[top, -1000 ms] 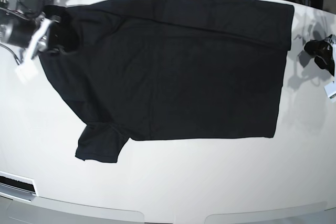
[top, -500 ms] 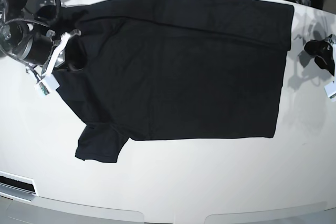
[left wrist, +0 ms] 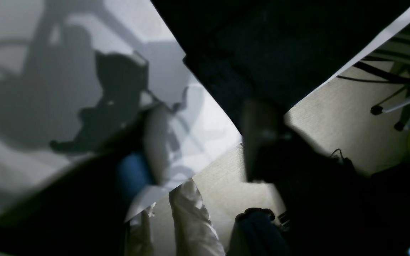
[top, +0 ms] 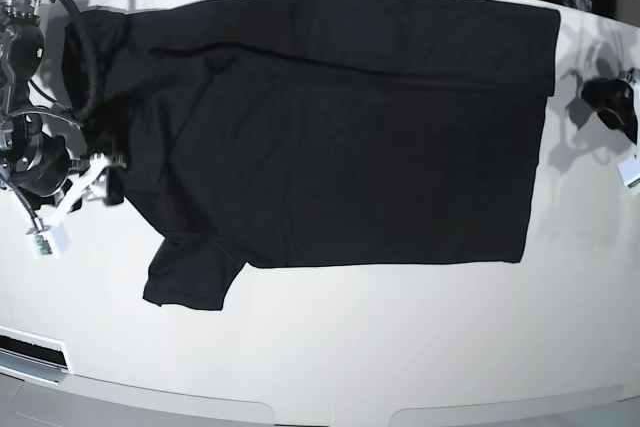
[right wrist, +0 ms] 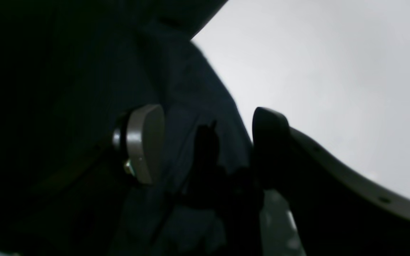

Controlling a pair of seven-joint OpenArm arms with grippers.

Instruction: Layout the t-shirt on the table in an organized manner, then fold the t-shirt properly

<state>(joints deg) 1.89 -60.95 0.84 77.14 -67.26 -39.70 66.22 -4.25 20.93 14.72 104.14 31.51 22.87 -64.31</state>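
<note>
White bench (top: pixel 330 347) fills the room's middle, and the shirt (top: pixel 340 127) lies spread across it, collar end toward the right tool (top: pixel 95 172), one sleeve flopped near the front. It looks light, limp and apt to slide on gloss; I'd pinch it at hem corners or shoulders. That tool's jaws stand apart over the cloth. The left tool (top: pixel 615 107) sits beside the hem; its jaws I cannot tell.

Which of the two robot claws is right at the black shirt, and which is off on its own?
The right gripper sits at the t-shirt by its neck-end edge, jaws apart. The left gripper stands clear on bare table past the hem.
</note>
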